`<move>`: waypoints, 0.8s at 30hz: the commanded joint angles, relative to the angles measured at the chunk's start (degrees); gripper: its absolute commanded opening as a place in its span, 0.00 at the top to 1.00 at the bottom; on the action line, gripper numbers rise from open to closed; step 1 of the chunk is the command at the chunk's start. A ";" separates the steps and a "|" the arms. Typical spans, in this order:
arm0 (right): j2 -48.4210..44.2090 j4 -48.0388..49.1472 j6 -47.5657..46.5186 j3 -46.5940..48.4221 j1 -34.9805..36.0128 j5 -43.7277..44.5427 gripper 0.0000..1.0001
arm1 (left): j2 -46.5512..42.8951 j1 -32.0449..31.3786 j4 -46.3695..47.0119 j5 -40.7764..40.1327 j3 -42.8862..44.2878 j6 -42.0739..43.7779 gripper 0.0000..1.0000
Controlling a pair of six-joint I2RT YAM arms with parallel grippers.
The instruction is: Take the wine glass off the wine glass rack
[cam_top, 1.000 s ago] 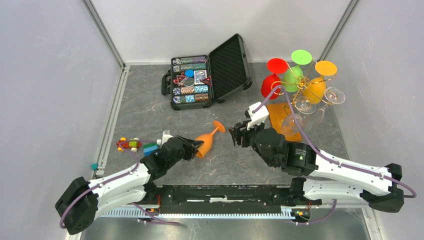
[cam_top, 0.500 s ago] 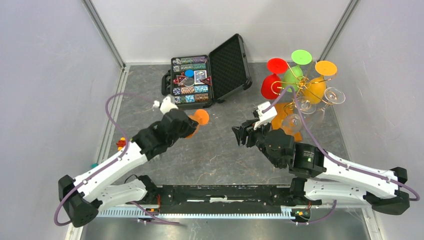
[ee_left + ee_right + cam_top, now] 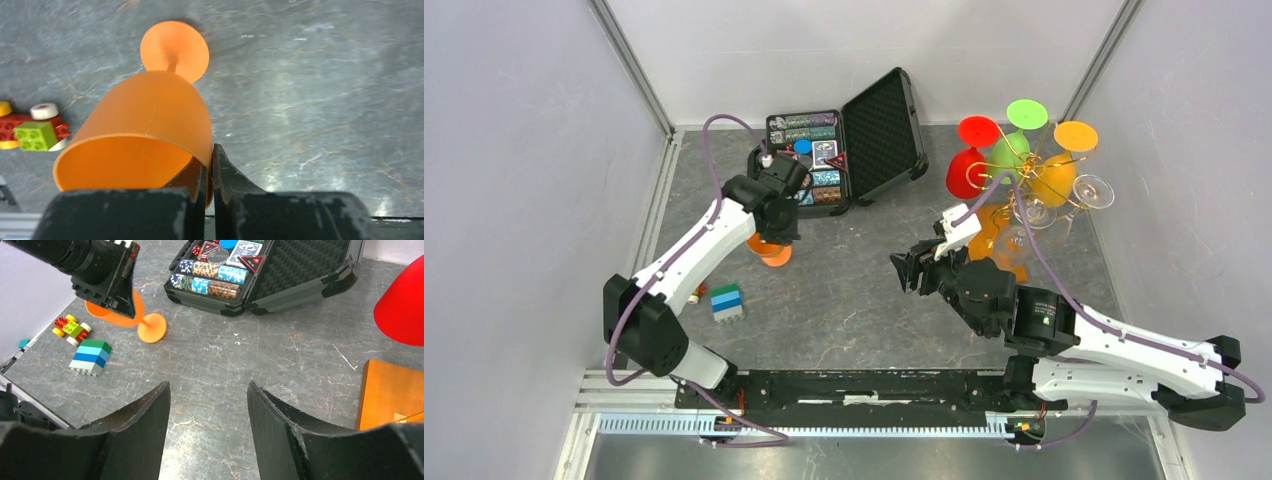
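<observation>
The gold wire wine glass rack [image 3: 1024,180] stands on its orange-brown base [image 3: 986,232] at the back right. Red [image 3: 967,168], green [image 3: 1014,150], yellow-orange [image 3: 1056,178] and clear [image 3: 1092,190] glasses hang on it. My left gripper [image 3: 774,215] is shut on the rim of an orange wine glass [image 3: 150,115], one finger inside the bowl. The glass tilts with its foot [image 3: 151,328] low by the table. My right gripper [image 3: 207,387] is open and empty over the table's middle, left of the rack base [image 3: 392,392].
An open black case [image 3: 844,150] with chips and cards lies at the back, just beyond my left gripper. A blue-green block stack [image 3: 726,302] and a red toy car [image 3: 30,132] lie at the left. Grey walls enclose the table.
My left arm has carried the orange glass from the near middle to the far left by the case and turned its foot downward. The right arm has barely moved.
</observation>
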 commanded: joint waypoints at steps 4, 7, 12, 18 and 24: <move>-0.99 -0.79 1.70 0.97 -0.15 1.03 0.37 | 1.83 12.23 -5.56 7.87 3.46 9.61 0.98; -0.98 -1.42 1.71 1.23 -0.14 1.01 0.37 | 3.24 14.93 -6.41 10.21 4.59 10.74 0.98; -1.73 -1.76 1.88 1.00 -0.16 1.35 0.37 | 4.59 19.55 -7.29 11.00 5.42 12.10 0.98; -2.52 -1.73 2.02 0.53 -0.16 1.74 0.37 | 6.80 24.35 -7.39 11.82 7.65 13.37 0.98; -2.79 -1.89 2.12 0.36 -0.16 1.95 0.36 | 9.31 26.62 -7.64 12.46 9.40 14.07 0.81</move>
